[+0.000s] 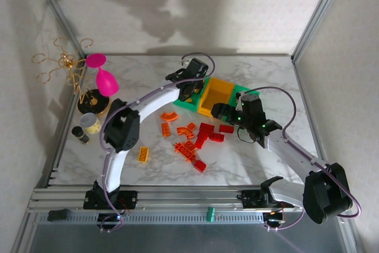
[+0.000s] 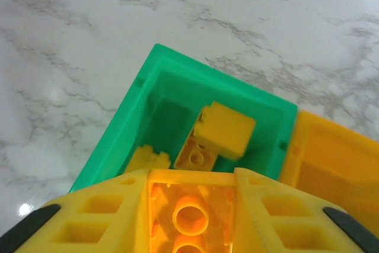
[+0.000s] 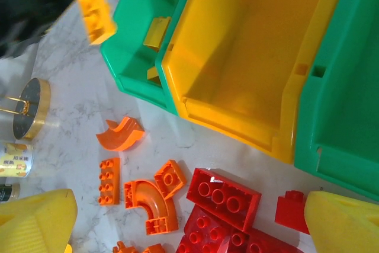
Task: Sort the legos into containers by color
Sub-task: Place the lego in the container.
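Observation:
My left gripper (image 2: pixel 190 205) is opening around a yellow lego (image 2: pixel 190 217) and hovers over the left green container (image 2: pixel 127 128), which holds other yellow legos (image 2: pixel 225 128). From above, this gripper (image 1: pixel 190 90) sits at that bin's far end. The yellow-orange middle container (image 3: pixel 237 111) and the right green container (image 3: pixel 343 99) look bare inside. My right gripper (image 3: pixel 189 229) stands open above red legos (image 3: pixel 224 191), with nothing between its fingers (image 3: pixel 35 220). Orange legos (image 3: pixel 151 205) and an orange arch (image 3: pixel 121 133) lie just left of the red ones. One yellow lego (image 1: pixel 143 154) lies apart by the left arm.
At the back left stand a pink goblet (image 1: pixel 103 75), a gold wire rack (image 1: pixel 65 63) and a round black base (image 1: pixel 93 103). A cream cup (image 1: pixel 90 123) and a small dark bottle (image 1: pixel 80 134) sit near the left edge. A red lego (image 1: pixel 199 165) lies nearest the front.

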